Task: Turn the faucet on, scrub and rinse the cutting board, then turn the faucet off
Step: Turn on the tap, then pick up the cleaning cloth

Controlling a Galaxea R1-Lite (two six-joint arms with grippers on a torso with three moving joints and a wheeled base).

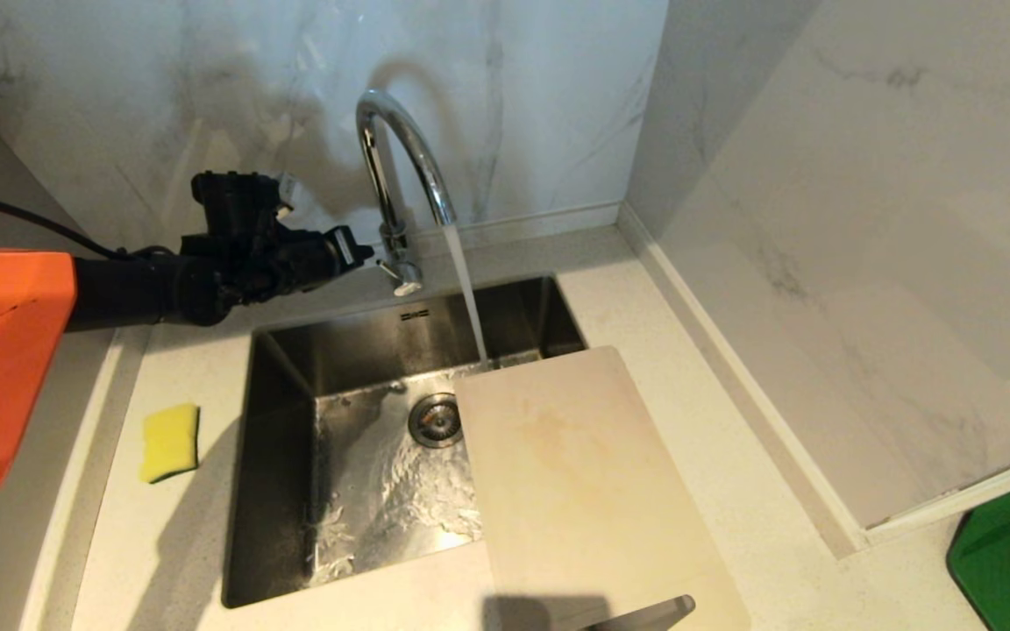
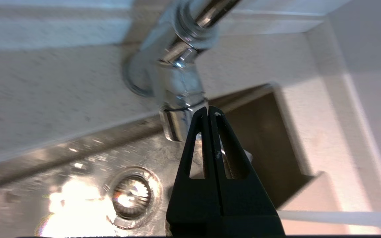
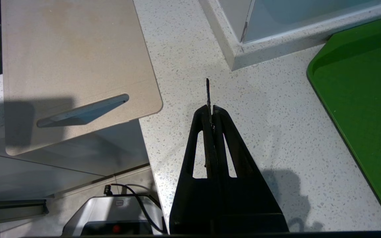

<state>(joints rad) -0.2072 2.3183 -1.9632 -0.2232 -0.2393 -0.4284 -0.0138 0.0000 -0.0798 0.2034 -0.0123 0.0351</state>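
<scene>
Closed left hand (image 2: 208, 110) touches faucet (image 2: 177, 96) lever, water running

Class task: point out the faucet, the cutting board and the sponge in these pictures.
faucet (image 1: 400, 131): head view, on the arched chrome spout.
cutting board (image 1: 584, 491): head view, on its flat stained face.
sponge (image 1: 169, 441): head view, on its yellow top.

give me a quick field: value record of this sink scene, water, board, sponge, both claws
water: running from the faucet into the sink
cutting board: lying over the sink's right edge, stream landing by its far end
sponge: on the counter left of the sink, untouched
left claw: shut, tips at the faucet's lever
right claw: shut, idle above the counter, beside the board's slot handle
</scene>
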